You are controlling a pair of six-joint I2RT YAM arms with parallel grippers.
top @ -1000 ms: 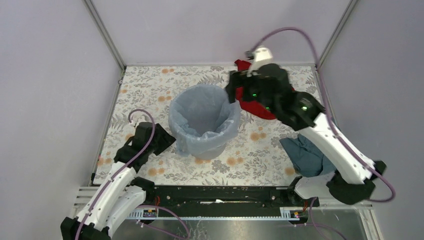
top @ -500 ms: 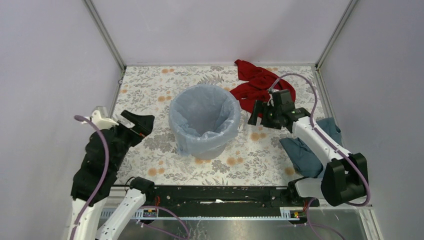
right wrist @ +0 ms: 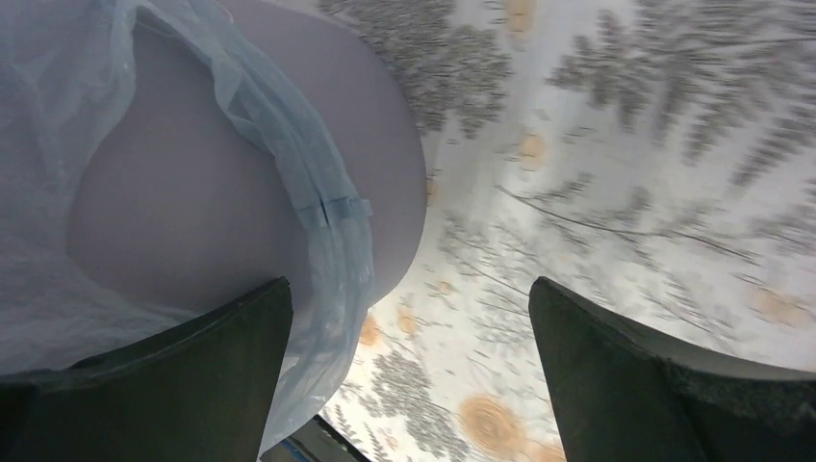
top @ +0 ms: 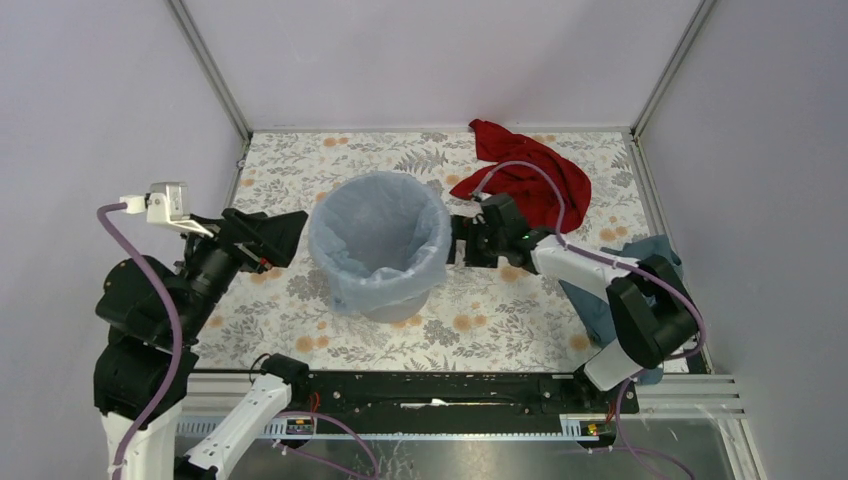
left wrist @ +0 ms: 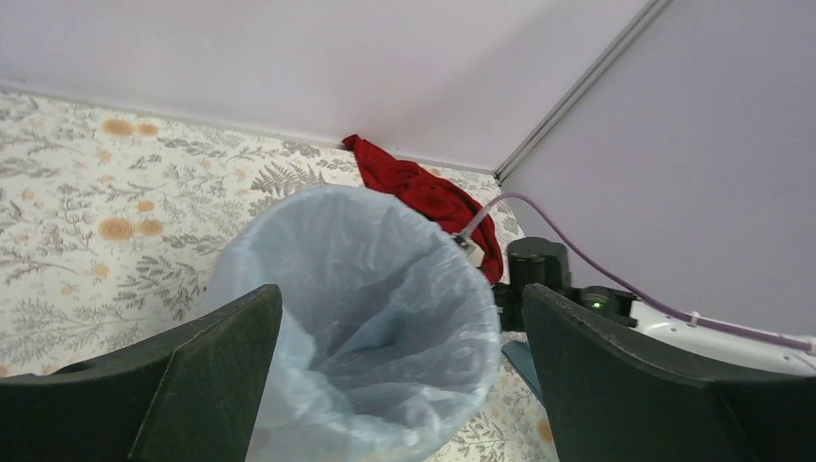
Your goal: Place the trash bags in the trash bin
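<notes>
The pale-blue trash bag [top: 375,215] lines the light-grey trash bin [top: 392,310], its edge folded over the rim and hanging down the outside. The bin stands upright mid-table. My left gripper [top: 283,238] is open and empty, raised just left of the bin's rim; its wrist view looks into the bag [left wrist: 366,289] between the open gripper [left wrist: 397,303]. My right gripper [top: 456,240] is open and empty, low beside the bin's right wall. Its wrist view shows the grey wall [right wrist: 192,221] and hanging bag edge [right wrist: 327,221] by the left finger of the gripper [right wrist: 409,294].
A red cloth [top: 525,175] lies at the back right, also in the left wrist view [left wrist: 423,192]. A dark teal cloth [top: 610,290] lies at the right under my right arm. Walls close the table on the left, back and right.
The bin with its bag has shifted left. My right gripper came down and left to the bin's right wall. My left arm rose and its gripper moved up to the bin's left rim.
</notes>
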